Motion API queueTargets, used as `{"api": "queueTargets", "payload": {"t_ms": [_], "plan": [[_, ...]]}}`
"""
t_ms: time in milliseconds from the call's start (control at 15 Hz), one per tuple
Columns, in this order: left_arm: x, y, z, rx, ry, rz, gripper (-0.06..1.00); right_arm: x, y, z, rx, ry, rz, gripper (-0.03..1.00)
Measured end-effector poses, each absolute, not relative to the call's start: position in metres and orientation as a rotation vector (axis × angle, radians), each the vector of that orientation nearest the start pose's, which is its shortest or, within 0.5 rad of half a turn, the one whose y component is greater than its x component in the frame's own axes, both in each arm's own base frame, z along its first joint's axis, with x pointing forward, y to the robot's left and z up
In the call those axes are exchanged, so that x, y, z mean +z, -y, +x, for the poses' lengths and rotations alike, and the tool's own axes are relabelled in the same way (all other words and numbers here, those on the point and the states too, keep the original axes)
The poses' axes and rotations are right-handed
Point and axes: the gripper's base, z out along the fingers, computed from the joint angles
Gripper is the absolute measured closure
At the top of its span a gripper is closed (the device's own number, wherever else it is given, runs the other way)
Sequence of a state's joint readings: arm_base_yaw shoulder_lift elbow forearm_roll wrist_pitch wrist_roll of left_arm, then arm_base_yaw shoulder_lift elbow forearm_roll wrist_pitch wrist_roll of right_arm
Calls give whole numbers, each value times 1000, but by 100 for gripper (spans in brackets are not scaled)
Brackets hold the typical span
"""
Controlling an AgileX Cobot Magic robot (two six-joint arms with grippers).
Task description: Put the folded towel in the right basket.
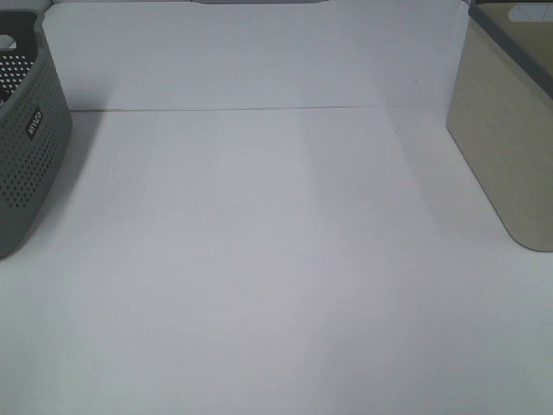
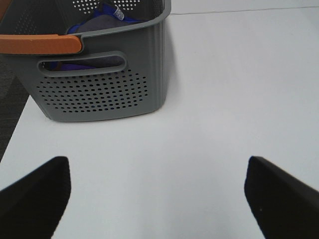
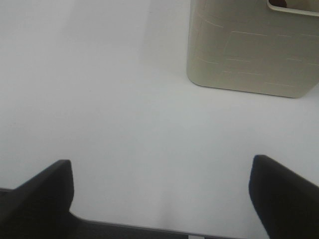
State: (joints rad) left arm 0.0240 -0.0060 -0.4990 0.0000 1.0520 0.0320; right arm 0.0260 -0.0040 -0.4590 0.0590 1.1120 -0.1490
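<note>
The right basket (image 1: 510, 130), a beige solid-walled bin with a grey rim, stands at the table's right edge. It also shows in the right wrist view (image 3: 249, 50). The folded towel is not plainly in view. A dark reddish sliver (image 3: 280, 4) shows through the bin's handle hole, too small to tell what it is. My left gripper (image 2: 157, 199) is open and empty above bare table, short of the grey basket. My right gripper (image 3: 162, 199) is open and empty above bare table, short of the beige bin. Neither gripper shows in the exterior high view.
A grey perforated basket (image 1: 26, 130) with a label stands at the table's left edge. The left wrist view shows it (image 2: 99, 89) with an orange handle (image 2: 40, 44) and blue-purple cloth (image 2: 94, 25) inside. A white backboard (image 1: 251, 52) closes the far side.
</note>
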Motion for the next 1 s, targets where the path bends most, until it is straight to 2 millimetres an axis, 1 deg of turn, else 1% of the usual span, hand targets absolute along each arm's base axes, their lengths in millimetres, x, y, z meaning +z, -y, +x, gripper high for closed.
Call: {"api": "queueTargets", "payload": {"t_ms": [1000], "plan": [[278,0,-5,35,-2031,8,6,262,-5,-4,3,-2122,-190,5]]}}
